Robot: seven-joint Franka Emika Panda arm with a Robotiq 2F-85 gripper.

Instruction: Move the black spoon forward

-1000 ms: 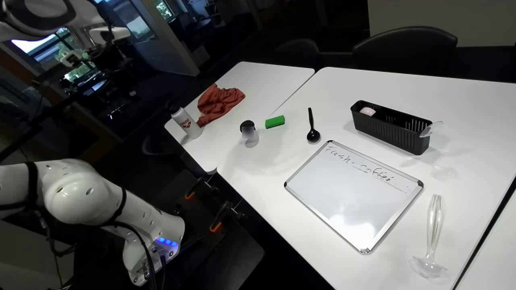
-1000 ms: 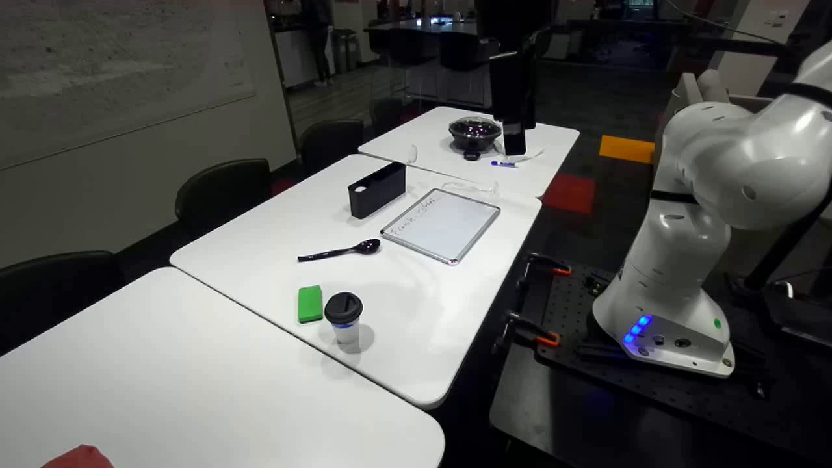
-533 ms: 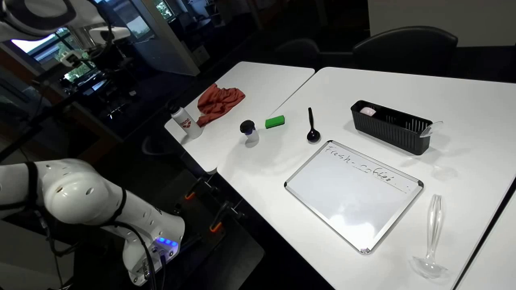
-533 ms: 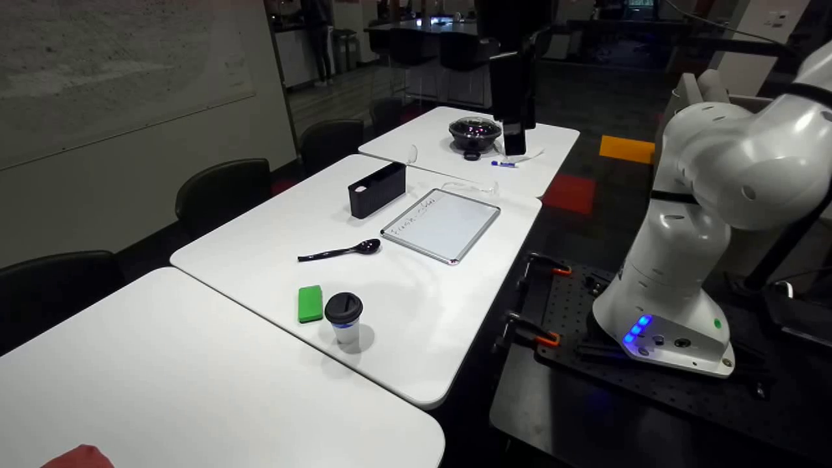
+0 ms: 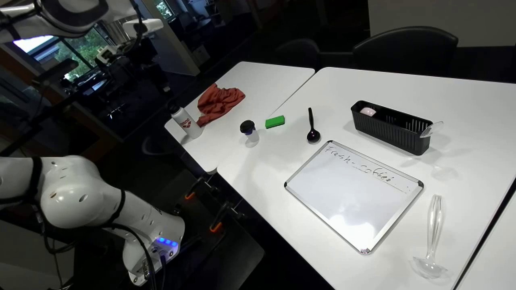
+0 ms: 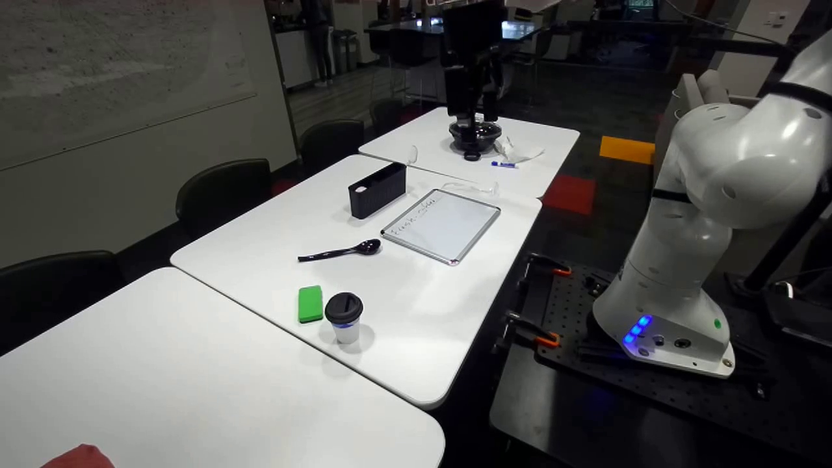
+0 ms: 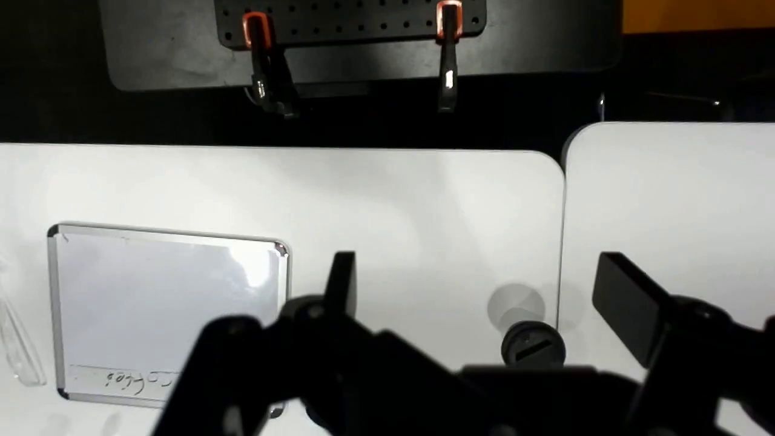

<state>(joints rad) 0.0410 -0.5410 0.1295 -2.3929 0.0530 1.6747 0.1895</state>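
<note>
The black spoon [image 5: 313,136] lies flat on the white table, between the green block and the whiteboard. It also shows in an exterior view [image 6: 368,246], bowl toward the whiteboard. In the wrist view the spoon is hidden, or nearly so, behind the gripper's dark body. My gripper [image 7: 478,269] is open with nothing between its fingers [image 7: 626,309], wide apart high above the table. In an exterior view the gripper [image 6: 480,123] hangs in the air, well away from the spoon.
A lidded cup [image 6: 344,318] and green block [image 6: 310,303] stand near the spoon. The whiteboard [image 5: 354,197], black tray [image 5: 391,128] and clear ladle [image 5: 433,233] lie beyond. A bottle [image 5: 187,123] and red cloth [image 5: 221,100] are on the adjoining table. Clamps [image 7: 448,54] sit by the robot base.
The arm and gripper have moved: rightward in one exterior view and leftward in another, where both fingers now show. The spoon and the other table objects have not moved.
</note>
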